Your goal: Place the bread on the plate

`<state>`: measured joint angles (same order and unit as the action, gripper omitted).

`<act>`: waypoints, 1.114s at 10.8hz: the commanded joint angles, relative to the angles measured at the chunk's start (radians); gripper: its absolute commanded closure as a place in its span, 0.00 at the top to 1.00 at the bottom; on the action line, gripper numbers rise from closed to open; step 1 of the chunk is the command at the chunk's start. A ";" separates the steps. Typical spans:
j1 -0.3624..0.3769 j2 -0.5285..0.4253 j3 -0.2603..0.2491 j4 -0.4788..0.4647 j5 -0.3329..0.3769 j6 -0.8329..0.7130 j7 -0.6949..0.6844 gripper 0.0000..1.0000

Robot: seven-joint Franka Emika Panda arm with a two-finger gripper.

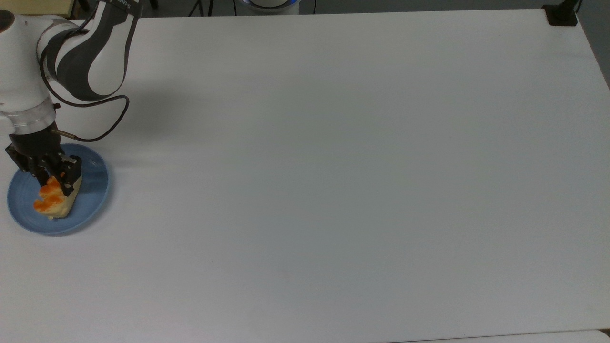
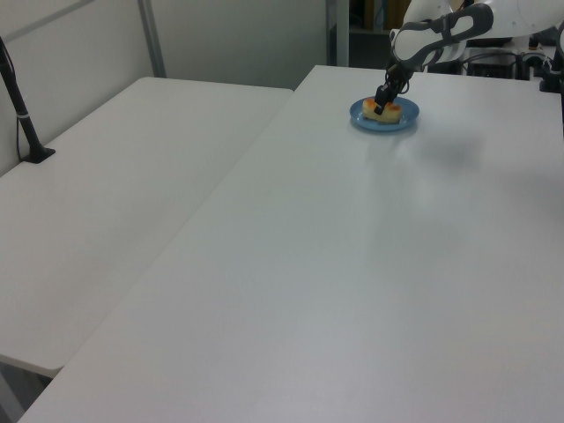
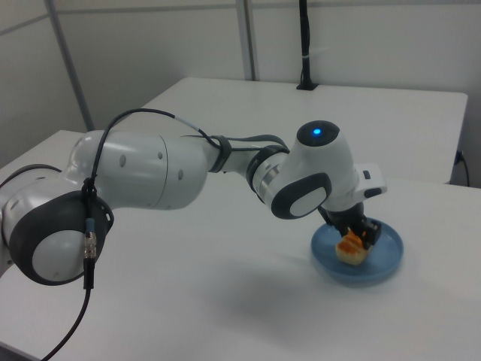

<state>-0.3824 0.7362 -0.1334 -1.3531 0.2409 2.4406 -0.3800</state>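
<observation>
Blue against the white desk (image 1: 333,190), the plate (image 1: 90,200) sits at the top view's far left, and we see the bread (image 1: 51,202) over its middle, low enough that we judge it resting on the plate or just above it. The claw (image 1: 56,183) pinches the bread around its middle, and the roll's long axis runs roughly up and down in the top view. Rightward, the desk carries nothing else. We judge that release comes next.
</observation>
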 commanded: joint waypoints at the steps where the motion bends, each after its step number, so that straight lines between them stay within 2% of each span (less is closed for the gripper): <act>1: -0.004 -0.033 -0.006 0.008 0.005 -0.006 0.020 1.00; 3: -0.015 -0.116 -0.006 -0.043 0.015 -0.021 0.024 1.00; 5: -0.016 -0.232 -0.006 -0.101 0.014 -0.162 0.036 1.00; 7: -0.004 -0.326 -0.008 -0.107 0.003 -0.346 0.052 1.00; 9: 0.031 -0.443 -0.008 -0.130 -0.015 -0.481 0.215 1.00; 11: 0.118 -0.570 -0.008 -0.213 -0.099 -0.566 0.396 1.00; 12: 0.164 -0.605 -0.012 -0.225 -0.115 -0.627 0.445 1.00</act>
<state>-0.3205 0.2759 -0.1316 -1.4431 0.1858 1.8901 -0.0806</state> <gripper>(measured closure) 0.000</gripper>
